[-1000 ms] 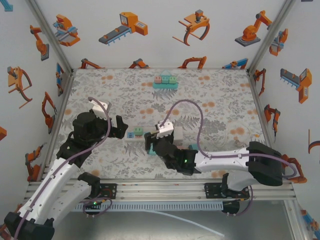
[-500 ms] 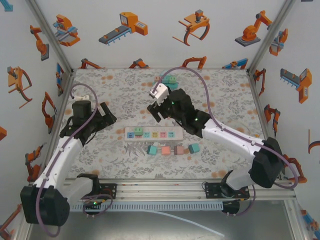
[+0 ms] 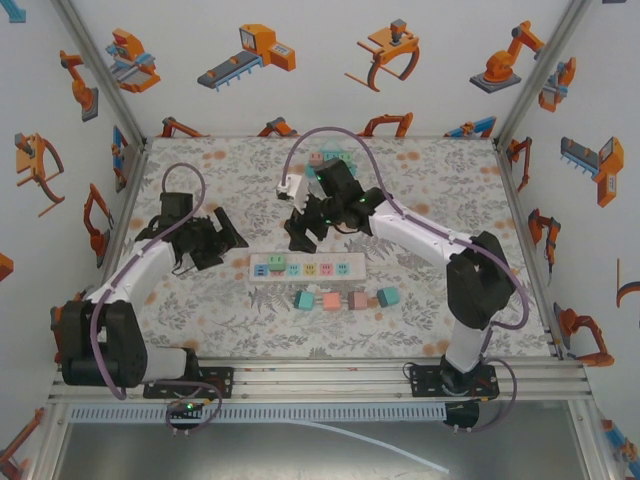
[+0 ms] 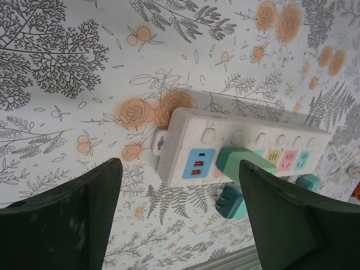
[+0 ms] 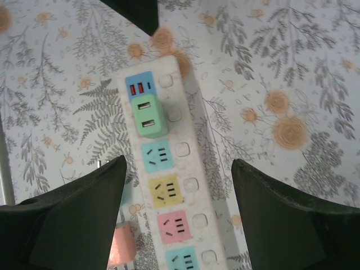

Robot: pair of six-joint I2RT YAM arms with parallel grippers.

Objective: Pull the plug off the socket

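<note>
This is a robotics lab test cell. White panel walls (image 3: 300, 95), printed with orange cartoon robot arms and conveyors, box in the counter (image 3: 450, 200) beyond and to either side of the left pincer (image 3: 232, 232) and right pincer (image 3: 305, 235). Aluminium frame posts (image 3: 100, 70) run up the corners. A slotted aluminium rail (image 3: 330, 378) behind the pincers carries both arm bases. On the floral-print counter, a white power strip (image 3: 305, 268) with pastel sockets lies just rail-side of the right pincer, with loose pastel plugs (image 3: 332, 300) beside it.

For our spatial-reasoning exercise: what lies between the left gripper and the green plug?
Top view: bare floral tabletop, then the power strip's blue USB end, before the green plug.
</note>
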